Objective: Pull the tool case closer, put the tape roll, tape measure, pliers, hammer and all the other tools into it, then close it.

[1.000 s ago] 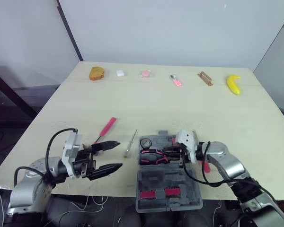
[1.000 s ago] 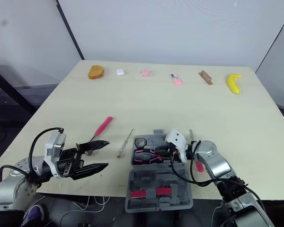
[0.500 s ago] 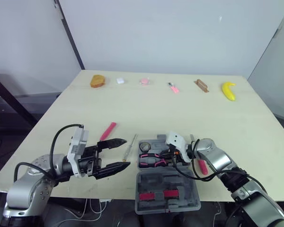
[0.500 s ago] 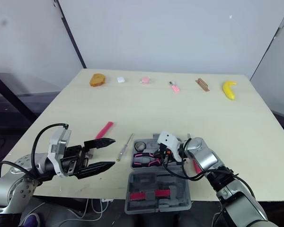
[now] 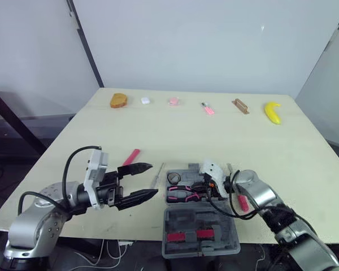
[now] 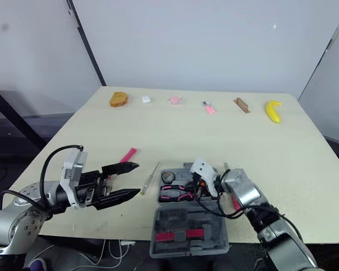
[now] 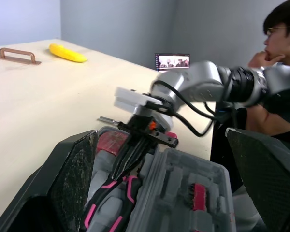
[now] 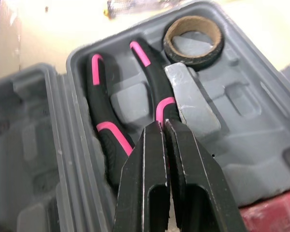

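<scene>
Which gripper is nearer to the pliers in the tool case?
Right. The right gripper hangs shut just over the pliers inside the tool case; the left gripper is open above the table, off the case's left side.

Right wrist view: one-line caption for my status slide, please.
Right gripper, fingers together, at the pink-handled pliers lying in the open tool case beside the tape roll.

Even soft daylight, faint shadows, blurred wrist close-ups

Pliers [image 8: 102, 104] head under the right end effector [image 8: 164, 124]; tool case [image 8: 241, 121] rim past the wrist view's edges.
</scene>
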Available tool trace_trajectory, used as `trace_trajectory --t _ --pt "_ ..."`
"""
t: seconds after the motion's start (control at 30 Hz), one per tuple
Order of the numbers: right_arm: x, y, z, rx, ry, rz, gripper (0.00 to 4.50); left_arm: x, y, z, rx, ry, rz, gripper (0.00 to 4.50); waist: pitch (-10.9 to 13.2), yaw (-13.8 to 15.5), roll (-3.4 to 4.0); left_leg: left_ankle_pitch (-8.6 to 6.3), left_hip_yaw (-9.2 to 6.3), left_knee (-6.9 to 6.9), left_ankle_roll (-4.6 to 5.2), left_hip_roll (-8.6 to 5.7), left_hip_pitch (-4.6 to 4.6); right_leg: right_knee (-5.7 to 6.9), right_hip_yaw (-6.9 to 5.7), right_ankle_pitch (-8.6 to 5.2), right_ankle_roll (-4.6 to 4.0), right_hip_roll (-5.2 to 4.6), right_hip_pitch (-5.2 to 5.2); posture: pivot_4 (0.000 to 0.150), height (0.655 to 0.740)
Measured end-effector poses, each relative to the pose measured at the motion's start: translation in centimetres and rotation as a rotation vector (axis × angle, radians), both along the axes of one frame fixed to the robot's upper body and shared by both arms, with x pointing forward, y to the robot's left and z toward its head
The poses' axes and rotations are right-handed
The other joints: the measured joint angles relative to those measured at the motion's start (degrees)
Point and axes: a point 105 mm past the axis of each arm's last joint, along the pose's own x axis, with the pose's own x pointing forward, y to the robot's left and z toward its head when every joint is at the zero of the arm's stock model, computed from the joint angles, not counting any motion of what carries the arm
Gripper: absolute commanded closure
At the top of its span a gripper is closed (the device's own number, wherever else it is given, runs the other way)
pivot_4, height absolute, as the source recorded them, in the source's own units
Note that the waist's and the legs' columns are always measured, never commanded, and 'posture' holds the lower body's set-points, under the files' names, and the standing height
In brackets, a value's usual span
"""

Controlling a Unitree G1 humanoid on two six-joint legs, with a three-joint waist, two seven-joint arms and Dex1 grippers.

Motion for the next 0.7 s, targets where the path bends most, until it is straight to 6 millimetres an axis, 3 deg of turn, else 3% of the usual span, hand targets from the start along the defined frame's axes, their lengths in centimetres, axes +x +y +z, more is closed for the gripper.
trace_trajectory --t 0.13,0.23,0.33,0.53,0.7 --pt "-0.7 -0.8 2.6 0.123 -0.052 -0.019 4.36 0.6 0.1 0.0 0.019 0.016 0.039 0.0 1.09 -0.01 0.56 0.03 0.05 0.04 0.03 -0.08 -0.81 0.02 0.09 0.04 0.06 0.0 -0.72 0.15 0.74" --pt "-0.6 -1.7 6.6 0.184 -0.167 -0.012 4.36 0.9 -0.2 -0.2 0.045 0.03 0.04 0.0 1.4 0.03 0.49 0.03 0.05 0.01 0.01 -0.05 -1.19 0.03 0.13 0.16 0.27 0.23 -1.1 0.15 0.74" --pt "-1.1 -2.4 8.4 0.215 -0.206 -0.005 4.36 1.2 -0.2 -0.2 0.063 0.023 0.039 0.0 1.58 0.09 0.31 0.02 0.05 -0.14 -0.01 -0.02 -1.21 -0.03 0.11 0.12 0.22 0.34 -1.14 0.15 0.74" --pt "-2.8 -4.2 9.9 0.222 -0.248 -0.005 4.36 2.5 2.1 -2.2 0.141 0.019 0.067 0.0 1.94 0.09 0.32 0.01 0.25 -0.17 0.0 -0.02 -1.21 -0.13 0.11 0.11 0.21 0.31 -1.15 0.15 0.74" --pt "-3.7 -6.6 9.4 0.172 -0.255 -0.035 4.36 2.5 4.1 -4.3 0.206 0.011 0.085 0.0 2.05 0.16 0.19 0.01 0.28 -0.15 0.0 -0.02 -1.27 -0.28 0.08 0.11 0.21 0.24 -1.14 0.15 0.74"
